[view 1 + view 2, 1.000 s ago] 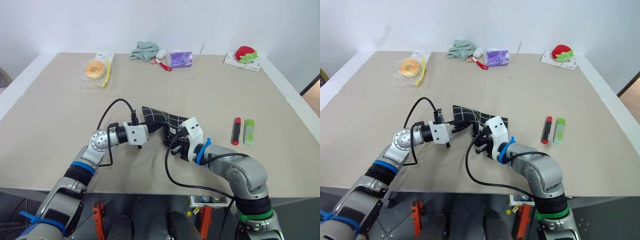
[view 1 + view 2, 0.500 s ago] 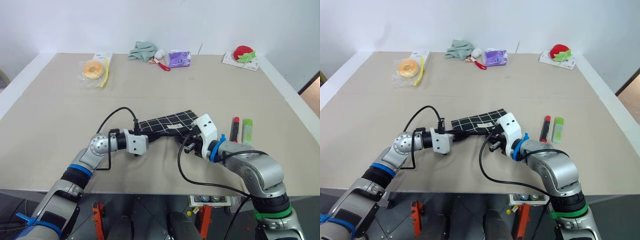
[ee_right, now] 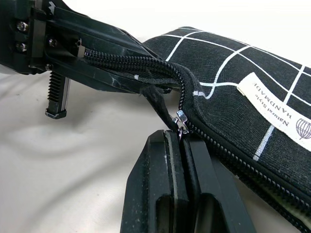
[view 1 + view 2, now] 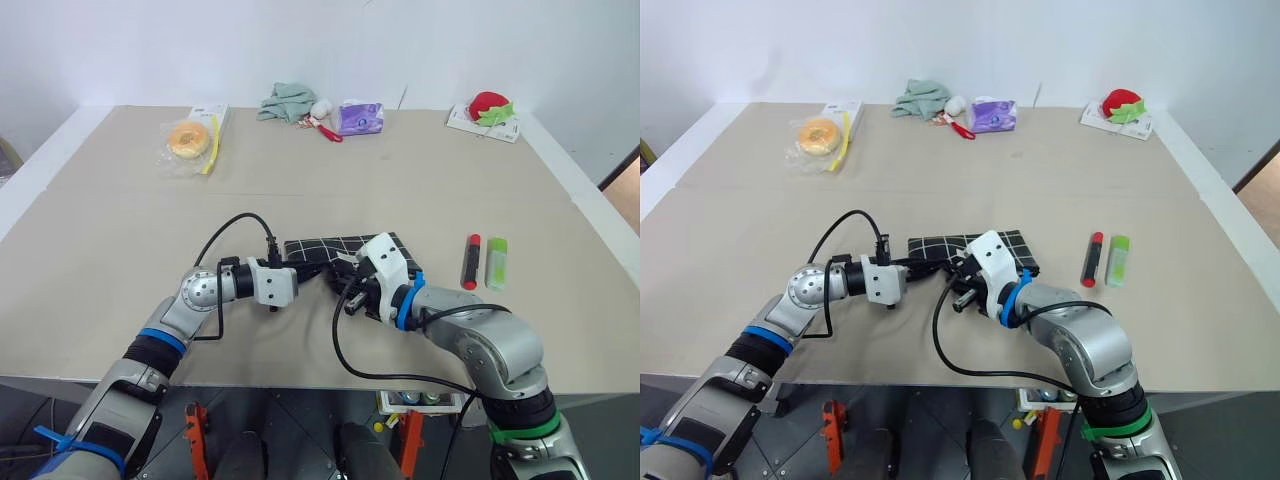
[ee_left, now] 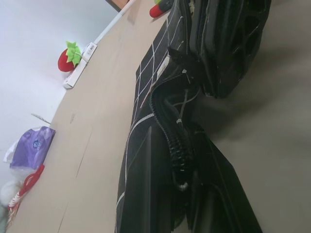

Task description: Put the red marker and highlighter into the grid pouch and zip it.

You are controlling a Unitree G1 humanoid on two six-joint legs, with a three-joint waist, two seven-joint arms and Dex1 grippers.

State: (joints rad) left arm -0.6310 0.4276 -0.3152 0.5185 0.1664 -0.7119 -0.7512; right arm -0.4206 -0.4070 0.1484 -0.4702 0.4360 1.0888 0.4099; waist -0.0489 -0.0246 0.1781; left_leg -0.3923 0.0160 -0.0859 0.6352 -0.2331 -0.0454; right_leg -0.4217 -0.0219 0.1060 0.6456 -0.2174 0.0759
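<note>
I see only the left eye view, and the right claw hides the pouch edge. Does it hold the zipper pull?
Observer: Yes. In the right wrist view, the right claw is shut on the zipper pull of the grid pouch.
Operator: And what does the left claw grip?
Observer: The left claw pinches the pouch's end, right on the zip line.
Operator: Is the pull far from it?
Observer: No, the pull sits close beside the left claw's tips.

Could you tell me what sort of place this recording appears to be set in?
Probably a lab or test room: a plain beige table against a bare white wall, with unrelated props along the far edge, such as a bagged doughnut and a toy strawberry.
</note>
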